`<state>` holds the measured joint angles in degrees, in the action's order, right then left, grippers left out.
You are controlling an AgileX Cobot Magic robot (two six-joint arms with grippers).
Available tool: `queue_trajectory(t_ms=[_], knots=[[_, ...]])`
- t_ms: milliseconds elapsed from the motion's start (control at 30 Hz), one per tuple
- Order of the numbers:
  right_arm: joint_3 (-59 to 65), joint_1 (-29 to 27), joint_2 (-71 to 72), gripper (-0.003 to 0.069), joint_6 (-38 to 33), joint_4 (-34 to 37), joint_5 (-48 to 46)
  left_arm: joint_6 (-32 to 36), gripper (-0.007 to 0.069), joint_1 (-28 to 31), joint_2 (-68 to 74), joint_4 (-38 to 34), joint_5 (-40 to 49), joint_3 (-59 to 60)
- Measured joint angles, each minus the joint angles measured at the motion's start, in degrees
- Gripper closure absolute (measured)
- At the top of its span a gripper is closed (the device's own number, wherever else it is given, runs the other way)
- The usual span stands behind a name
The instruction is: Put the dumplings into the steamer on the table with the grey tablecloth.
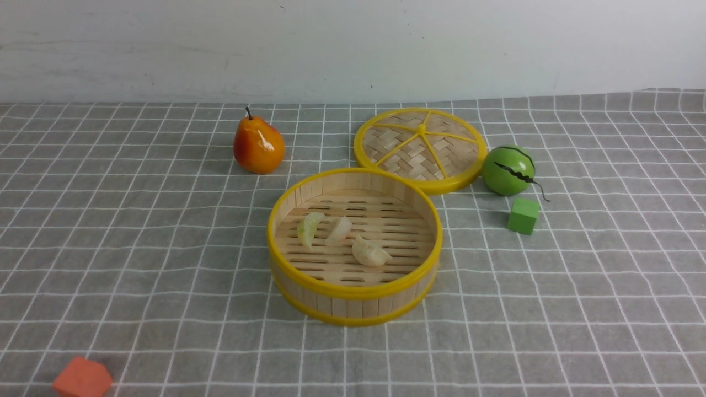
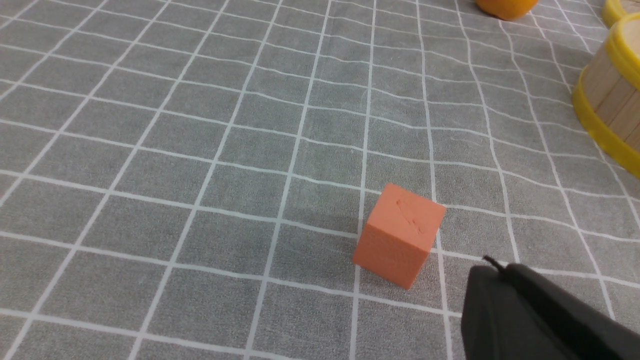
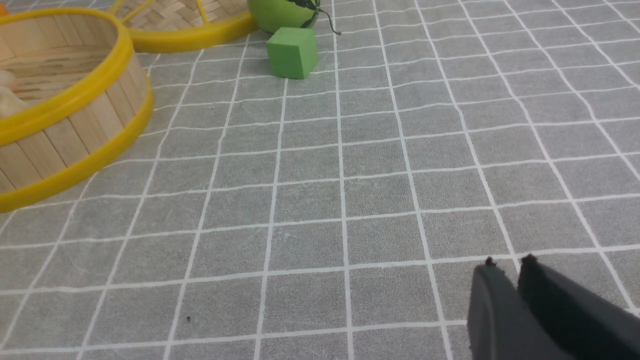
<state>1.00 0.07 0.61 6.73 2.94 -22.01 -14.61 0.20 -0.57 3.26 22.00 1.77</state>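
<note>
The steamer (image 1: 409,282) stands in the middle of the table on the grey tablecloth (image 1: 143,242). On its slatted floor lie three dumplings: a pale green one (image 1: 310,229), a cream-white one (image 1: 338,230) and another cream-white one (image 1: 370,252). The arms do not show in the front view. My left gripper (image 2: 492,265) is shut and empty, low over the cloth beside an orange block (image 2: 400,232), with the steamer (image 2: 610,95) far off. My right gripper (image 3: 507,262) hovers over bare cloth, jaws a narrow crack apart with nothing between them, away from the steamer (image 3: 75,130).
The flat woven lid (image 1: 420,148) lies behind the steamer, touching its rim. A pear (image 1: 258,144) stands at the back left, a small green melon (image 1: 508,170) and a green block (image 1: 523,215) at the right. The orange block (image 1: 83,378) sits at the front left.
</note>
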Motion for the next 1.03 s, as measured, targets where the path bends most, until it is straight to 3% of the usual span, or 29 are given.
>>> queue_trajectory(t_ms=[1033], knots=[[0.0,0.0,0.0,0.0554,0.0,0.1,0.0,0.1,0.0596,0.0,0.0,0.0,0.0,0.0]])
